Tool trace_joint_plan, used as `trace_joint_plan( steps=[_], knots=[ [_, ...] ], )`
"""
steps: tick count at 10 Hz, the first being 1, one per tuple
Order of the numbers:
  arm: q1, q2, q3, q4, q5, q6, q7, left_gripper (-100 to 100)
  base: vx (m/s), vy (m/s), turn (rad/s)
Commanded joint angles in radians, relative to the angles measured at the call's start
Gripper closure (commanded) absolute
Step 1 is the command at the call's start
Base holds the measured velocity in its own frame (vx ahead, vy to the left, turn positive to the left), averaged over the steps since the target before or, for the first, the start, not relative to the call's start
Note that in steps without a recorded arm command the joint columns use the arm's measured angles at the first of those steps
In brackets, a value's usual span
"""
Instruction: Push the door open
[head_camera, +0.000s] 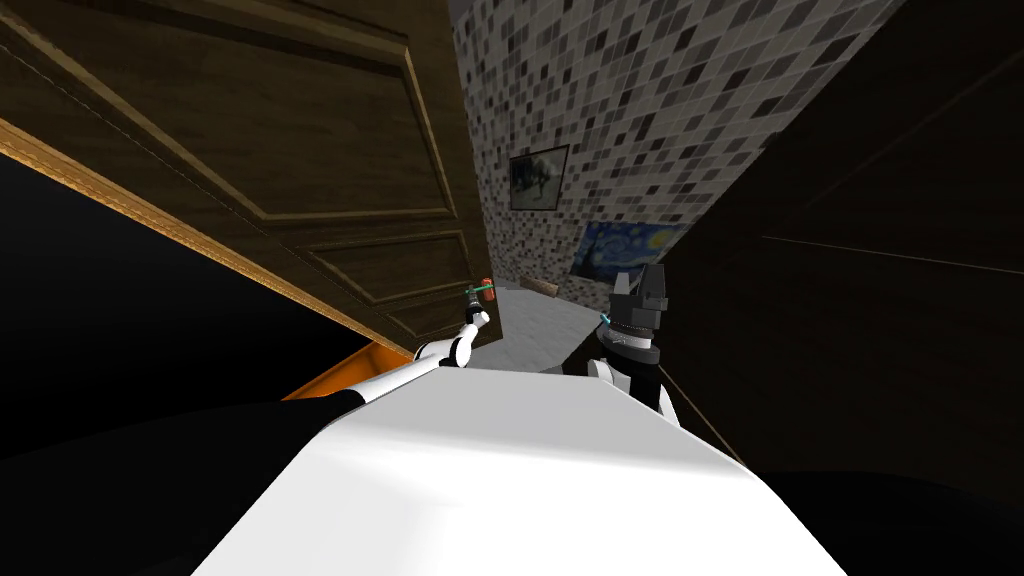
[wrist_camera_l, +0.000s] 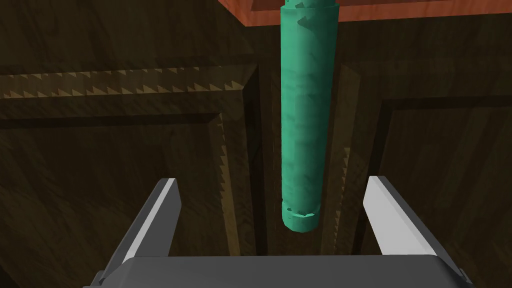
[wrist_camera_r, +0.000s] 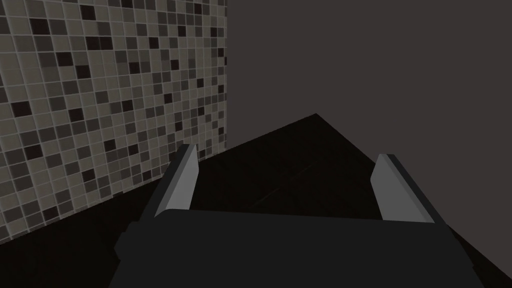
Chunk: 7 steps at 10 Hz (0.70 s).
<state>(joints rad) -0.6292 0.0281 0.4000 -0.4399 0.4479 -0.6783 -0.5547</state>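
Observation:
A dark brown panelled door (head_camera: 300, 150) stands at my left, swung partly open. Its green lever handle (wrist_camera_l: 305, 125) hangs from a reddish plate (wrist_camera_l: 380, 12), small in the head view (head_camera: 474, 292). My left gripper (wrist_camera_l: 272, 181) is open right before the door panel (wrist_camera_l: 100, 150). The lever's free end lies between its fingers (wrist_camera_l: 162, 210), touching neither. In the head view the left arm reaches out to the handle (head_camera: 470, 335). My right gripper (head_camera: 640, 285) is held up at my right, fingers open (wrist_camera_r: 285, 152) and empty.
A mosaic-tiled wall (head_camera: 650, 90) with two pictures (head_camera: 538, 178) (head_camera: 625, 250) closes the far side. Grey floor (head_camera: 540, 320) shows through the gap past the door's edge. A dark wall (head_camera: 880, 250) runs along my right. A black area (head_camera: 100, 330) lies at my left.

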Motion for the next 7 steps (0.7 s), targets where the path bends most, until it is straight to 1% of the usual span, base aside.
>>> trace_joint_plan(
  steps=[1,2,3,4,5,7],
  knots=[
    [0.006,-0.011,0.001,-0.01,0.0,0.005,-0.001,-100,0.208,0.029,-0.023],
    [0.008,-0.026,0.001,-0.01,0.0,0.004,0.001,-100,0.205,0.023,-0.032],
    [0.008,-0.026,0.001,-0.01,0.0,0.004,0.001,-100,0.154,-0.009,-0.013],
    [0.004,-0.021,0.0,0.001,-0.001,-0.006,0.008,-100,0.052,-0.009,0.016],
    [0.004,-0.021,0.0,0.001,-0.001,-0.006,0.008,100,-0.007,0.0,-0.009],
    [0.004,-0.021,0.0,0.001,-0.001,-0.006,0.008,100,-0.019,0.003,-0.011]
  ],
)
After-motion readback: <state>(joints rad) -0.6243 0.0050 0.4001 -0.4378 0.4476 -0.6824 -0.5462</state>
